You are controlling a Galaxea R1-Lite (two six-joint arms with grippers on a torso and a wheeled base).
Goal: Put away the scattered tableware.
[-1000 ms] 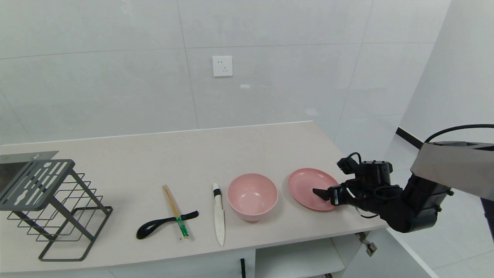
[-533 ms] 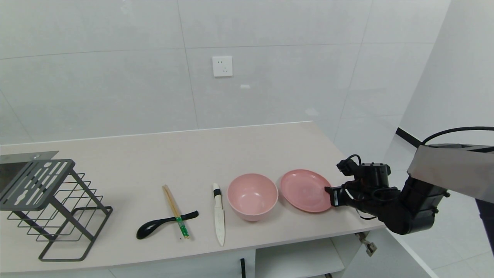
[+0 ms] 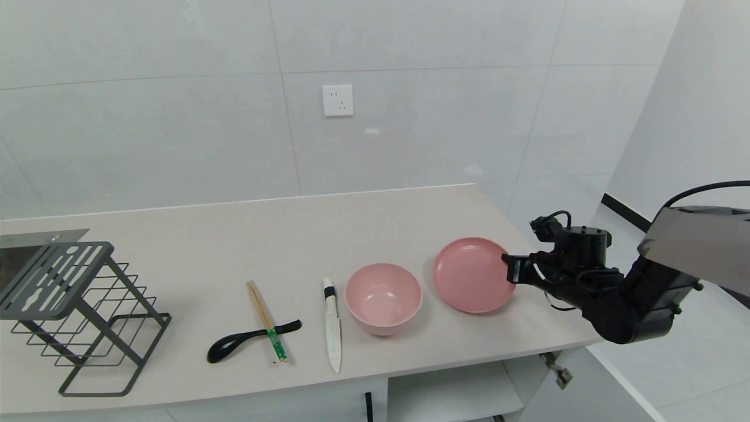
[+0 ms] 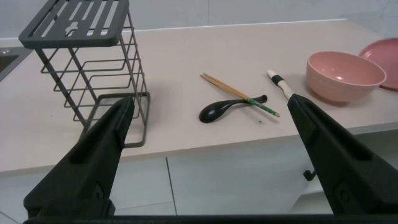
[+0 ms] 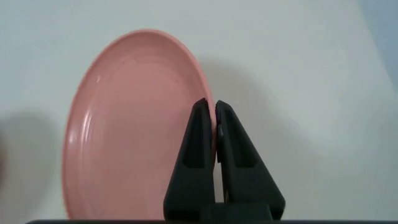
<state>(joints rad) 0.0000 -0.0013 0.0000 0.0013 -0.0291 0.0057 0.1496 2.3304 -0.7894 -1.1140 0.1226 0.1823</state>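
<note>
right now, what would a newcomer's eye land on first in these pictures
The pink plate draws the eye first: it is tilted up at the right end of the counter, with the right gripper shut on its rim. Just to its left sits a matching pink bowl, and at the counter's far left end stands a dark wire rack.

kitchen: tiled wall (image 3: 176,117), pale countertop (image 3: 304,228), steel sink (image 3: 41,237) corner, dish rack (image 3: 53,275)
</note>
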